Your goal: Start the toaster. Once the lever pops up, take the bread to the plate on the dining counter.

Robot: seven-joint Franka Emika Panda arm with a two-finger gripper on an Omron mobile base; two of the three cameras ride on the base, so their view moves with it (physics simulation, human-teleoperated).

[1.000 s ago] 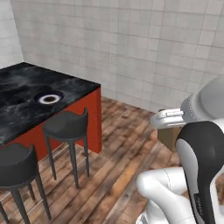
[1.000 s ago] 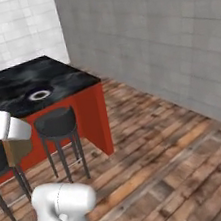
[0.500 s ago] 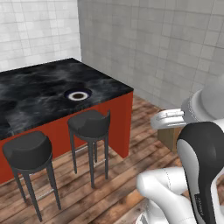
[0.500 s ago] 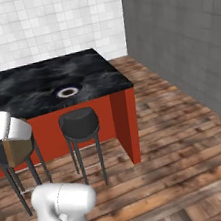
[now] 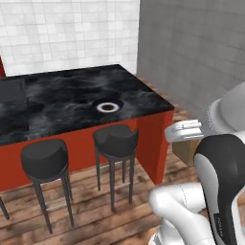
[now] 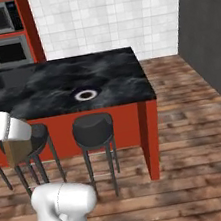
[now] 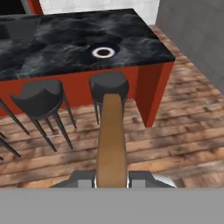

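Observation:
My gripper [image 7: 111, 178] is shut on the bread [image 7: 111, 135], a tan slice seen edge-on that sticks out ahead of the fingers. From the base cameras the bread [image 5: 184, 152] [image 6: 15, 150] hangs under the white hand, above the wooden floor and short of the stools. The plate [image 5: 107, 106] [image 6: 85, 94] [image 7: 103, 52], white with a dark rim, lies on the dining counter [image 5: 67, 91] [image 6: 106, 70] [image 7: 70, 37], a black marble slab over a red panel. It sits near the counter's front edge, ahead of the gripper and apart from it. The toaster is out of view.
Dark stools [image 5: 115, 139] [image 5: 45, 160] [image 6: 92, 128] [image 7: 109, 85] stand along the counter's front between me and the plate. A grey wall [image 5: 191, 48] closes the right side. Red cabinets with built-in ovens [image 6: 6, 48] stand at the back left. The floor is wooden planks [image 6: 190, 120].
The whole picture has shifted as the base moved: the counter and plate now sit nearer the middle and look closer. The gripper stays shut on the bread.

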